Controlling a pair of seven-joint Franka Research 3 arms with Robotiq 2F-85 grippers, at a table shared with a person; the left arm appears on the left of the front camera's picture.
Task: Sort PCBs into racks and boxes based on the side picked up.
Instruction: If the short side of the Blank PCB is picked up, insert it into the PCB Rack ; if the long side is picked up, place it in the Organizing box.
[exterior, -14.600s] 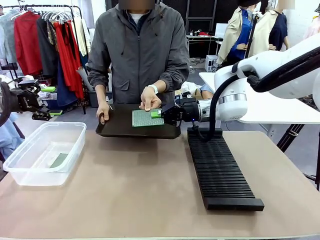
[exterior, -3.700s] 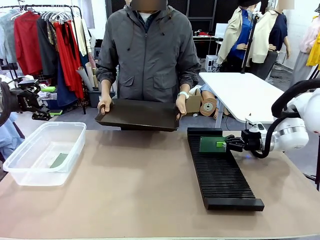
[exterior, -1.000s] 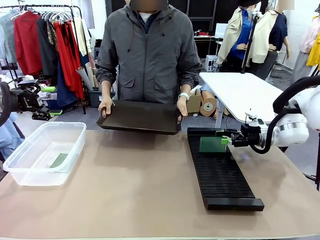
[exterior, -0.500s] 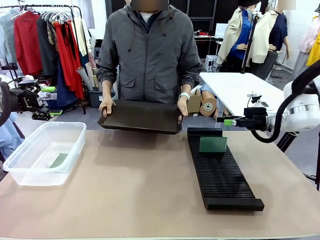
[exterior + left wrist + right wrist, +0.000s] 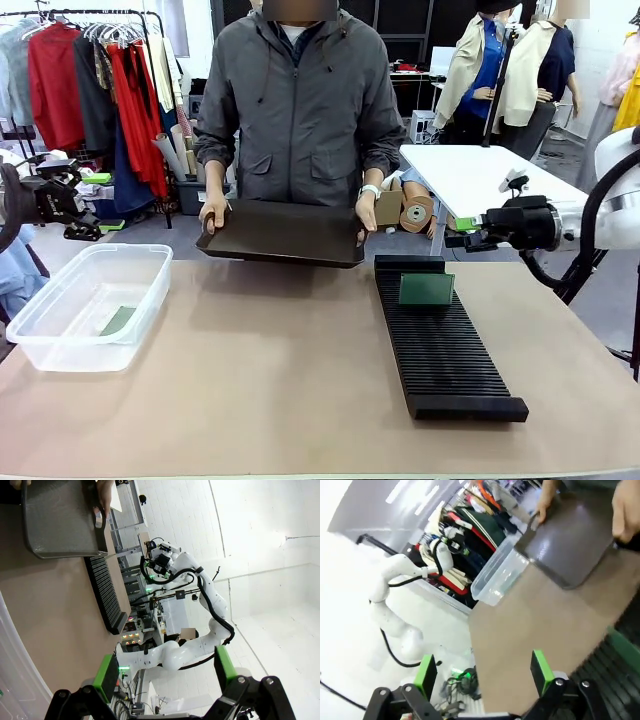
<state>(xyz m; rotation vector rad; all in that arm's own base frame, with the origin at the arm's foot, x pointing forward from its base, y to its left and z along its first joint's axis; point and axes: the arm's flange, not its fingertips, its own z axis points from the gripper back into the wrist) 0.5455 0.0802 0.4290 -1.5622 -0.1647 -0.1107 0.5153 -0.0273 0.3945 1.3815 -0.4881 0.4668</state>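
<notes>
Ok, my right gripper (image 5: 456,232) hangs above the far end of the rack (image 5: 441,335), fingers spread, holding nothing. One board (image 5: 426,290) stands upright in a far slot of the rack. Another board (image 5: 118,320) lies flat in the clear box (image 5: 88,304) on the table (image 5: 280,400). Left gripper (image 5: 165,672) is wide open, empty. The person holds the black tray (image 5: 283,233) with both hands.

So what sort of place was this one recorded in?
Probably a robotics lab or test workshop, not a factory line. A clothes rail stands behind the shared table, two white robot arms work at that same table, and the slotted rack and clear tub look like a staged sorting setup.
</notes>
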